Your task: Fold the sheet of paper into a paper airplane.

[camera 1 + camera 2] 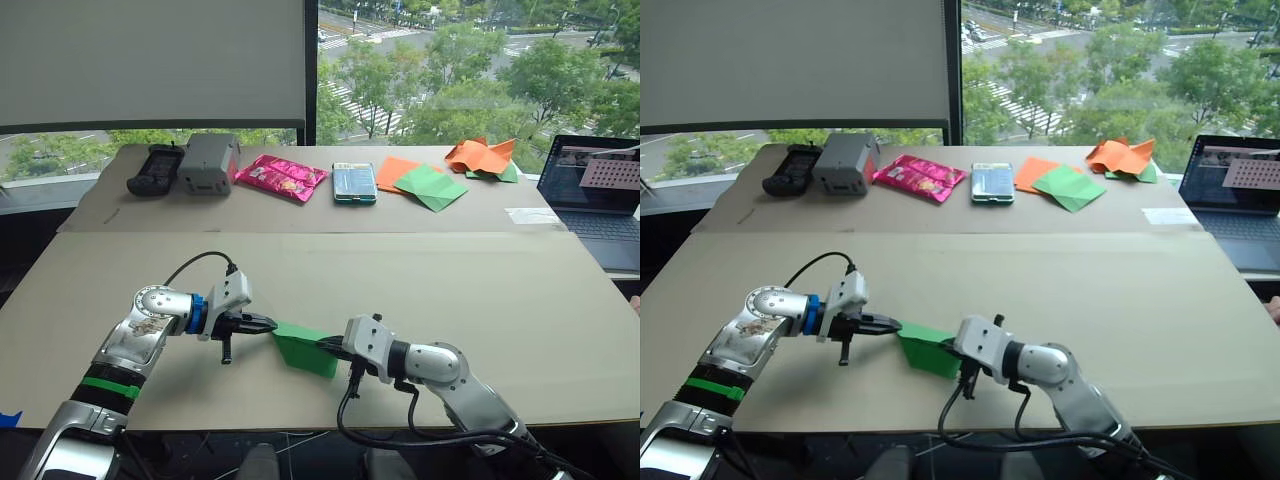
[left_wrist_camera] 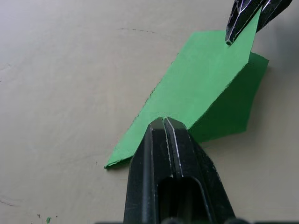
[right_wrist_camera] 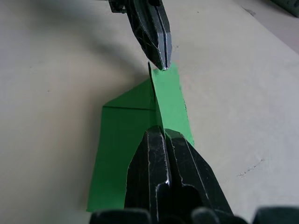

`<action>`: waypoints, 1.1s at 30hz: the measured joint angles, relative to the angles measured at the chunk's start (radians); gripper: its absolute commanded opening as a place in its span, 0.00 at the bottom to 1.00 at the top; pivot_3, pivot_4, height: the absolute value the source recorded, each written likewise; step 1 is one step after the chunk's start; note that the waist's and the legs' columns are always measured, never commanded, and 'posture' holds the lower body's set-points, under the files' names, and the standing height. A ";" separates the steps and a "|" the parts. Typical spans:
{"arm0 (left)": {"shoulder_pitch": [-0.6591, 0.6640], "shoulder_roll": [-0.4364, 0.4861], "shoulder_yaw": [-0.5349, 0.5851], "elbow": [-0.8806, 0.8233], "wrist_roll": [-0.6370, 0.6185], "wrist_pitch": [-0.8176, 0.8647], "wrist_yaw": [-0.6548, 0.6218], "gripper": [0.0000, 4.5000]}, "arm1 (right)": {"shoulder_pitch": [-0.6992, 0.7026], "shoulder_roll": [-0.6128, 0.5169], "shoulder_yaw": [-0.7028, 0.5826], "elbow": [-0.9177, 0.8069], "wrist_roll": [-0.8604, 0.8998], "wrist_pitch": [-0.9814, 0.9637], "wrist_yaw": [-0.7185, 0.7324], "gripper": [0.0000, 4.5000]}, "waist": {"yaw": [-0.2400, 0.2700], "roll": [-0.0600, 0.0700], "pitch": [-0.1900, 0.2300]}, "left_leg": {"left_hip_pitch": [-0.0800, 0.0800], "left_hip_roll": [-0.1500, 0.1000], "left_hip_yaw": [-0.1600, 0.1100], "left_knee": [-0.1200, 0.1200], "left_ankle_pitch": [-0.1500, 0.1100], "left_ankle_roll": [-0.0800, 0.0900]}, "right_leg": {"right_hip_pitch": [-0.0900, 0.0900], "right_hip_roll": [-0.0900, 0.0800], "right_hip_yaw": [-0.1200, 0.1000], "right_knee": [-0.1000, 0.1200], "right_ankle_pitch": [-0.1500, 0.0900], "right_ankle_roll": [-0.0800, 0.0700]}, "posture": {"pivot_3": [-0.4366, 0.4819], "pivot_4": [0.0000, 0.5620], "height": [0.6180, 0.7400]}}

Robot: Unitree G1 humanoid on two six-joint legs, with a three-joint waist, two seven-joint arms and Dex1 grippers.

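I have both sets of jaws clamped on the same piece. My left gripper (image 1: 262, 324) has its jaws pressed together on the near, pointed end of the sheet of paper (image 1: 305, 350), and the left wrist view shows them pinched flat on the upper flap close to that tip. My right gripper (image 1: 330, 346) has its jaws shut on the opposite end of the same raised flap, so the two grips face each other along one line with the paper strung between them.

That line is what I judge the next fold turns on. The sheet, already folded into a partial wedge, sits near the front edge of the worktop (image 1: 500, 300) with its long axis running from my left jaws to my right, roughly across my front. One flap stands up along the ridge both grippers hold; the lower layer spreads out flat on the worktop beneath it. Neither arm is really nearer: each holds its own end, so any crease has to be pulled or laid down by the two together, keeping the ridge straight.

Well apart at the back lie the duller green sheet (image 1: 432, 186) and orange sheets (image 1: 482, 155).
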 measured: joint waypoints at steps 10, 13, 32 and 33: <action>0.006 -0.009 -0.012 0.030 0.073 -0.104 0.003 0.00 | -0.064 0.031 -0.002 0.015 0.017 0.116 0.019 0.00 | 0.001 0.000 0.000 | 0.000 0.000 0.000 0.000 0.000 0.000 | 0.001 0.000 0.000 0.001 0.000 0.000 | 0.48 0.27 0.82; 0.006 -0.009 -0.016 0.033 0.094 -0.137 0.006 0.00 | -0.090 0.039 -0.003 0.035 0.017 0.144 0.016 0.00 | 0.001 0.001 -0.001 | 0.001 0.000 0.000 0.000 0.000 0.000 | 0.001 0.000 0.000 0.001 0.000 0.000 | 0.48 0.27 0.82; 0.009 -0.013 -0.019 0.023 0.094 -0.135 0.012 0.00 | -0.134 0.089 0.005 0.124 -0.005 0.214 -0.023 0.00 | 0.000 0.001 -0.001 | 0.002 0.000 0.000 0.000 0.003 0.005 | 0.002 0.000 0.000 0.004 0.000 0.000 | 0.48 0.27 0.82; 0.009 -0.013 -0.019 0.022 0.092 -0.128 0.012 0.00 | -0.135 0.089 0.006 0.125 -0.006 0.215 -0.023 0.00 | 0.000 0.001 -0.001 | 0.002 0.000 0.000 0.000 0.003 0.005 | 0.002 0.000 0.000 0.004 0.000 0.000 | 0.48 0.27 0.82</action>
